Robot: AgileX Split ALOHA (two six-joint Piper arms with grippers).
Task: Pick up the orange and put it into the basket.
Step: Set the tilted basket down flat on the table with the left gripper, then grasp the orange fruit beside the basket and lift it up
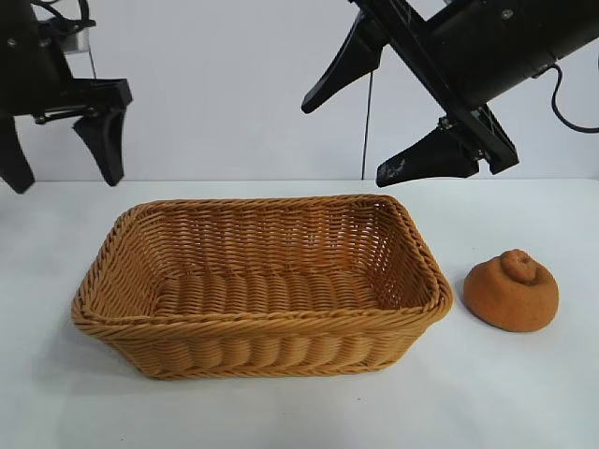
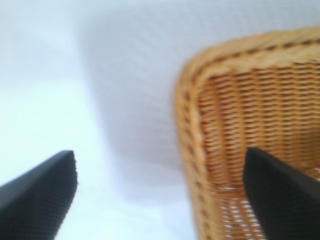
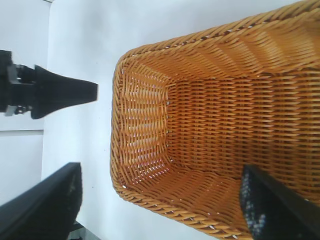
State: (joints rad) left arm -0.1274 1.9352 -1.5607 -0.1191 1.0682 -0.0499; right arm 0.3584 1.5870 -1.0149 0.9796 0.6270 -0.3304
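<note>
Black and wide apart, the fingers of your left gripper (image 1: pixel 61 154) are hanging in the air above the table's far left side, beyond the left end of the basket (image 1: pixel 262 355). They are holding nothing. In the left wrist view the gripper (image 2: pixel 160 197) is straddling the basket's corner (image 2: pixel 192 150), one finger over the bare table (image 2: pixel 75 75) and the other over the woven interior.

Your right gripper (image 1: pixel 384 117) is sitting high above the basket's far right corner, angled downward toward the basket. Its fingers are also standing well apart and carrying nothing. In the right wrist view they (image 3: pixel 160 205) are framing the basket's open interior (image 3: pixel 225 115), and the left gripper (image 3: pixel 55 95) is showing farther off, past the basket's end.

The basket is resting upright on the white table (image 1: pixel 524 402), its long side facing you, and nothing is lying inside it.

The orange (image 1: pixel 512 291) is sitting on the table just beside the basket's right end, close to the rim but not touching it. It is resting on its flat base with the knobby bump pointing up. Neither gripper is touching it.
</note>
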